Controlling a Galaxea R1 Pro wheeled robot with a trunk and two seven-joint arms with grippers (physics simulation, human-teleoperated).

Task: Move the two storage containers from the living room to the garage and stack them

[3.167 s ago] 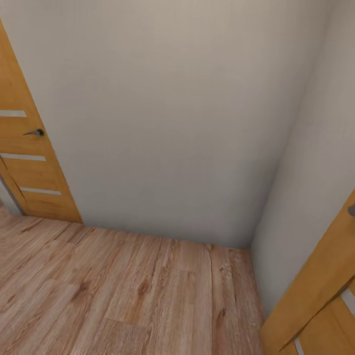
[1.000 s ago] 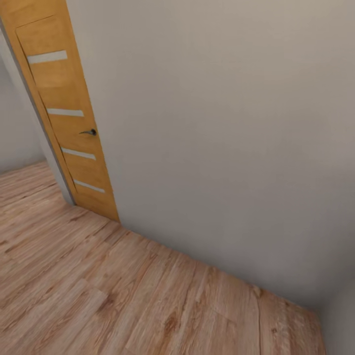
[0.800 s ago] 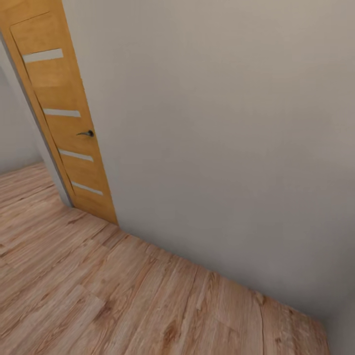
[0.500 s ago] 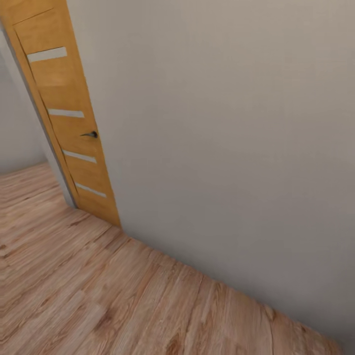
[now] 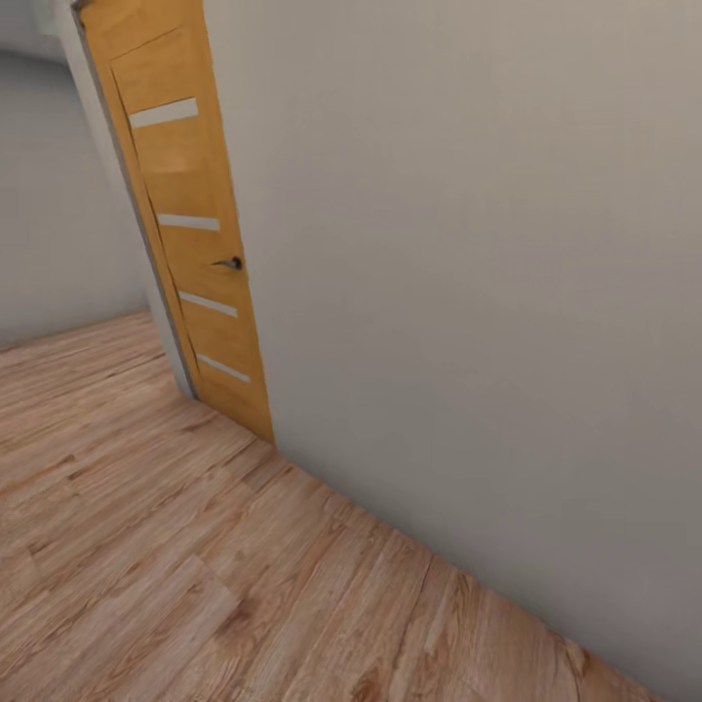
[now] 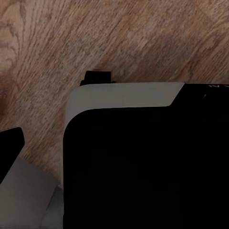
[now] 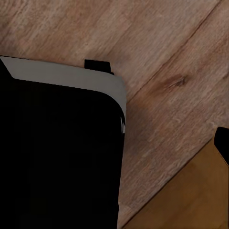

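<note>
Floor: I see a light wood plank floor (image 5: 146,546) across the low part of the head view, from about 6 o'clock round to 9 o'clock.
Wall: a plain grey-white wall (image 5: 468,292) covers the side from 12 o'clock to 4 o'clock. It meets the planks along a slanted line.
Door: a tall orange-brown wooden door with four pale slim strips (image 5: 190,224) stands at about 11 o'clock, right against the near wall's edge. It has a small dark handle (image 5: 229,263).
Far wall: another grey wall (image 5: 58,195) sits behind the door at about 10 o'clock.
Left wrist view: I see a big black block with a pale grey edge (image 6: 143,157), part of my robot's own body, over the wood planks (image 6: 95,33).
Right wrist view: I see a like black block with a grey rim (image 7: 57,143) over wood planks (image 7: 157,43), and an orange-brown wooden surface (image 7: 191,195) in one corner.
Left pincer: I cannot tell if it is wide or narrow.
Right pincer: I cannot tell that either.
Orange-red bins: I cannot say where they are from these views.
</note>
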